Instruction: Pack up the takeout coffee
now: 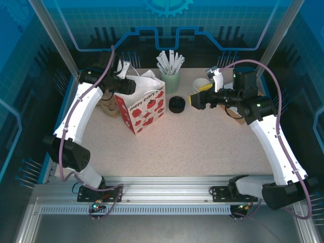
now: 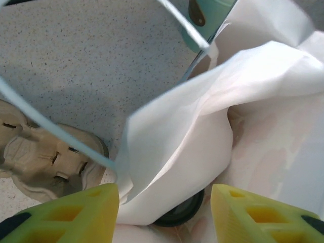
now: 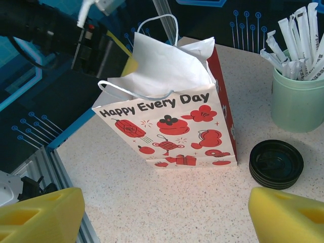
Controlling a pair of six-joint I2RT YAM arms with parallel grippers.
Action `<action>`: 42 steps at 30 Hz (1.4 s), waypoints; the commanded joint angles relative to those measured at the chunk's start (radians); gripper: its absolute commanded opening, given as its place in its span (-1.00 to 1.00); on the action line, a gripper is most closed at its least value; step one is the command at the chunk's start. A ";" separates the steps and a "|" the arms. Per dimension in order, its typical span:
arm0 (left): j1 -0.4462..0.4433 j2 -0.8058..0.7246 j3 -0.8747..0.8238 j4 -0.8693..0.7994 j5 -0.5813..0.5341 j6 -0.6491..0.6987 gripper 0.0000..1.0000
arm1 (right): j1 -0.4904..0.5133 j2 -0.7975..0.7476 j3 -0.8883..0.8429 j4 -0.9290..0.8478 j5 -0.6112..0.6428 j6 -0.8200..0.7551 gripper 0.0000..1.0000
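The takeout coffee shows as the rim of its black lid [image 2: 183,212] deep inside the gift bag [image 2: 283,101], half covered by a fold of white paper; its green body is hidden. My left gripper [image 2: 164,202] hangs open over the bag's mouth, its yellow fingers on either side of the lid and not touching it. From above, the left gripper [image 1: 129,85] sits at the top of the red-and-white "Happy Every Day" bag [image 1: 142,109]. My right gripper [image 1: 195,99] is open over bare table to the right of the bag [image 3: 172,126], holding nothing.
A stack of loose black lids [image 1: 176,105] [image 3: 276,163] lies just right of the bag. A mint cup of stirrers [image 1: 170,77] [image 3: 297,104] stands behind it. Lidless cups [image 1: 202,84] stand by the right gripper. A cardboard cup carrier [image 1: 107,105] [image 2: 40,157] lies left of the bag.
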 commanded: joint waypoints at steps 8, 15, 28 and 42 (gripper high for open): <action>0.006 -0.013 0.066 0.101 -0.012 -0.007 0.04 | 0.014 0.008 0.005 -0.002 -0.001 -0.004 0.71; 0.006 0.043 0.119 0.136 0.007 0.023 0.06 | 0.015 0.020 0.005 0.003 -0.005 -0.004 0.71; 0.006 0.182 0.265 0.037 0.057 0.046 -0.33 | 0.016 -0.002 -0.021 -0.002 0.009 -0.004 0.71; 0.005 0.065 0.101 0.097 0.171 0.026 -0.93 | 0.016 0.014 -0.034 0.014 -0.003 0.002 0.71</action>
